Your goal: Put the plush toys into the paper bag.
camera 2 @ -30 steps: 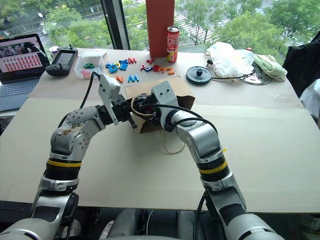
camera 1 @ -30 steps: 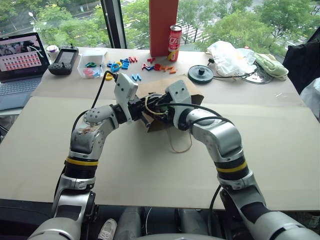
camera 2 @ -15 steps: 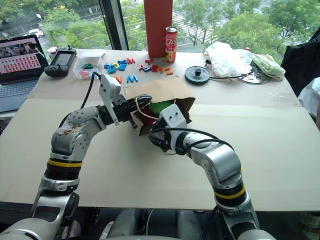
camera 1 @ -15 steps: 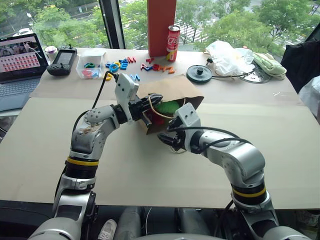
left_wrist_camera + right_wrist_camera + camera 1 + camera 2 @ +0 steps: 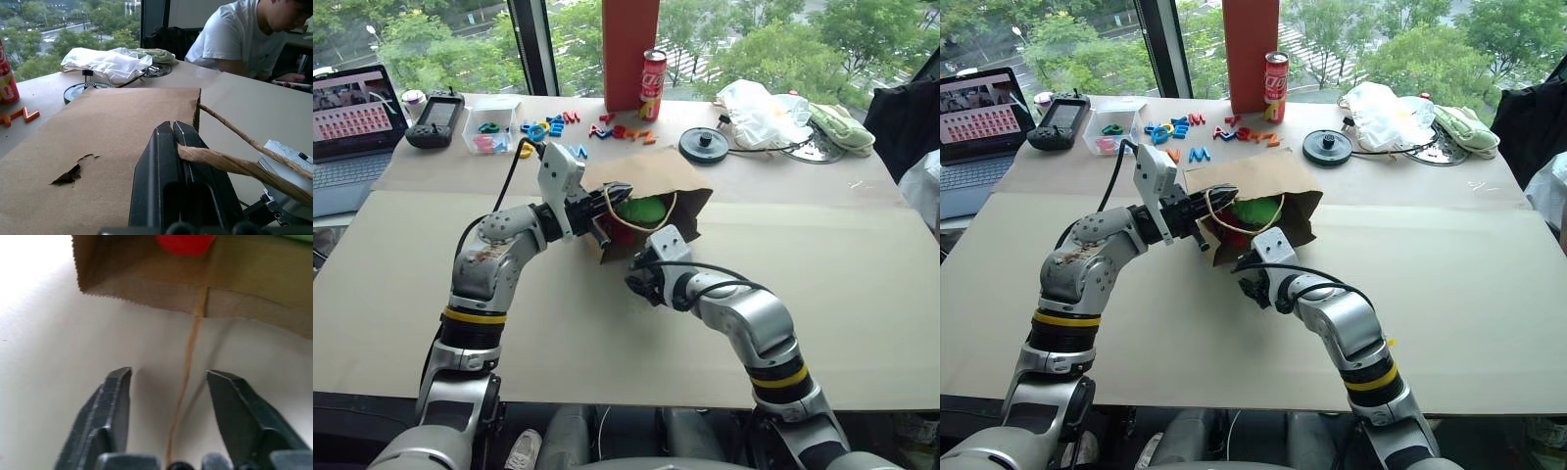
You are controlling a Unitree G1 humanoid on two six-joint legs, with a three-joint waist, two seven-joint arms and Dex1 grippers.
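1. Brown paper bag [image 5: 651, 201] lying on its side on the bench [image 5: 862, 294], mouth facing the robot, torn hole in the upper face.
2. Inside: round green plush toy [image 5: 639, 210] and red plush toy [image 5: 185, 243] near the mouth.
3. Left claw [image 5: 174, 147] clamped shut on the bag's twine handle [image 5: 230, 164], lifting the upper edge.
4. Right claw [image 5: 168, 396] partly open, empty, just before the mouth, straddling the lower handle [image 5: 188, 357].
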